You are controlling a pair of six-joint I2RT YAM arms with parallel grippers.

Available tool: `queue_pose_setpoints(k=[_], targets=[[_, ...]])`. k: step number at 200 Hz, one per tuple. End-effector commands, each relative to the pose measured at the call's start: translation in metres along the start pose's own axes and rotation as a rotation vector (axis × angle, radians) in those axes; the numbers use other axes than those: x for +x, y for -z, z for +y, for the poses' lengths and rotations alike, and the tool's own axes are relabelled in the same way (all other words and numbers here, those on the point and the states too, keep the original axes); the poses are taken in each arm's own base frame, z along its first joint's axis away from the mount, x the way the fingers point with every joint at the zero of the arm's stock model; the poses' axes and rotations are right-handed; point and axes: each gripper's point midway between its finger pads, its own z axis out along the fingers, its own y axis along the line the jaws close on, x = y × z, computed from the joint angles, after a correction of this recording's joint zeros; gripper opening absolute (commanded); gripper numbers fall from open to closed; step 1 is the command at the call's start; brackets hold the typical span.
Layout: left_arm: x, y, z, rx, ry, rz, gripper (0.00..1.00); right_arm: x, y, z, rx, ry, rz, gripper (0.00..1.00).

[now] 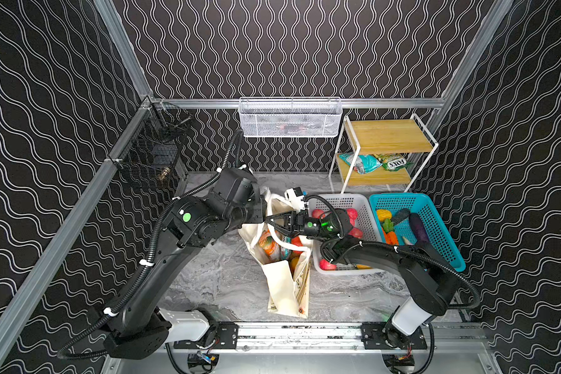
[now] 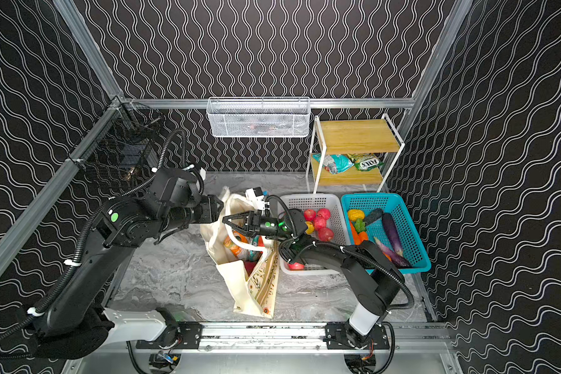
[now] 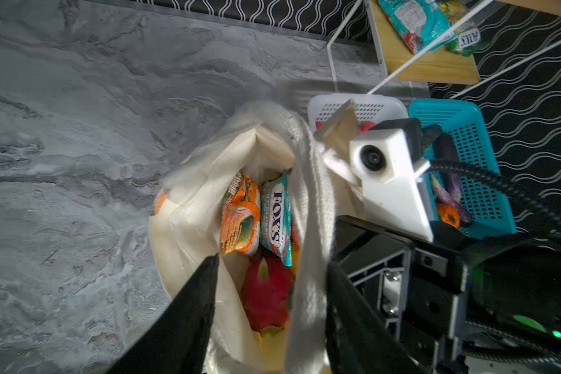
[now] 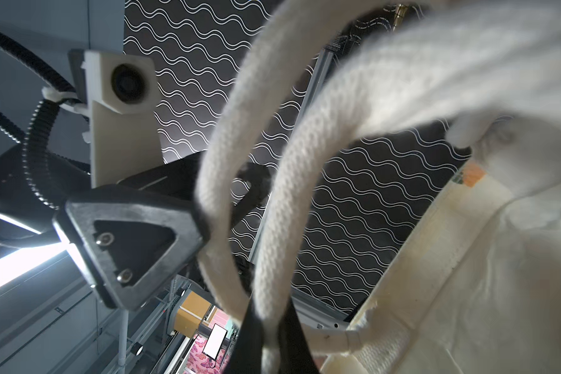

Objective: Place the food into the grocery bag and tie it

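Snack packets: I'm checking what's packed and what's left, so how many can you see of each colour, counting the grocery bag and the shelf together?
Teal snack packets: 2
Orange snack packet: 1
Green snack packet: 1
Total: 4

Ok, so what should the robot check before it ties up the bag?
1. Food inside the grocery bag: snack packets and dragon fruit are in. Ok.
2. Does the right gripper pinch the handles: ok.
3. Is the left gripper clamped on a handle: jaws stand apart either side of it. Not ok.
4. Knot made: none visible. Not ok.
5. All food packed: packets lie on the shelf, fruit in the white basket. Not ok.
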Motion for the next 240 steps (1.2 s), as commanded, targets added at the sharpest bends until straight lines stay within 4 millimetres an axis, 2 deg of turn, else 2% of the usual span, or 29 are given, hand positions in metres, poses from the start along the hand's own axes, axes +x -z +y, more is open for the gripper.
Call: queue_pose_setpoints(k=[1,19,29,69,87,113,161,188,211,240], targets=[[-0.007,0.005,-0.014,0.077,-0.01,-0.017,0.53,0.001,-0.001,0.003,-0.013,0.015,0.007,0.0],[-0.006,0.007,-0.011,0.068,-0.014,-0.014,0.52,0.002,-0.001,0.002,-0.01,0.017,0.009,0.0],[-0.004,0.006,-0.014,0.081,-0.017,-0.004,0.48,0.002,-0.001,0.002,-0.01,0.017,0.009,0.0],[0.0,-0.008,-0.043,0.207,-0.02,0.046,0.32,0.003,0.0,0.001,-0.016,0.013,0.011,0.0],[0.001,-0.015,-0.062,0.284,-0.019,0.071,0.25,0.004,0.001,0.001,-0.017,0.014,0.01,0.0],[0.003,-0.018,-0.089,0.351,-0.045,0.085,0.24,0.006,0.003,0.002,-0.028,0.015,0.008,0.0],[0.018,-0.025,-0.154,0.45,-0.129,0.122,0.2,0.008,0.01,0.008,-0.043,0.027,-0.007,0.0],[0.023,-0.028,-0.179,0.484,-0.159,0.135,0.19,0.008,0.015,0.011,-0.052,0.029,-0.017,0.0],[0.021,-0.026,-0.185,0.469,-0.176,0.12,0.23,0.008,0.018,0.011,-0.047,0.029,-0.022,0.0],[0.011,-0.016,-0.165,0.379,-0.18,0.067,0.36,0.007,0.017,0.011,-0.051,0.025,-0.022,0.0]])
